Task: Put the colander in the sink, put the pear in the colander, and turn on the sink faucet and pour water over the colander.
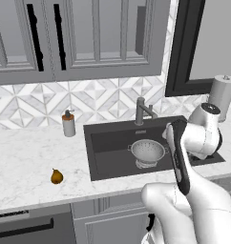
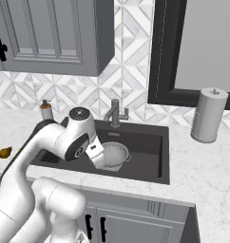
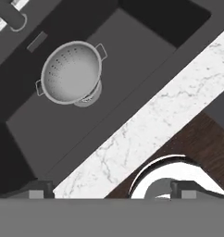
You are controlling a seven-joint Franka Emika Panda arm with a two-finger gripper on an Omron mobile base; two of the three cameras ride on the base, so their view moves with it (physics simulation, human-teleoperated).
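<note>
A soap bottle (image 1: 68, 123) stands by the backsplash, a paper towel roll (image 2: 208, 114) on the counter (image 1: 22, 162)

Even, bright rendered light; sharp, no glare.

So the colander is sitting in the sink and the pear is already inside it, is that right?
Not quite. The colander does sit in the sink, but it is empty, as the hand view shows. The pear lies on the counter to the left of the sink, apart from it, as the left base view shows.
</note>
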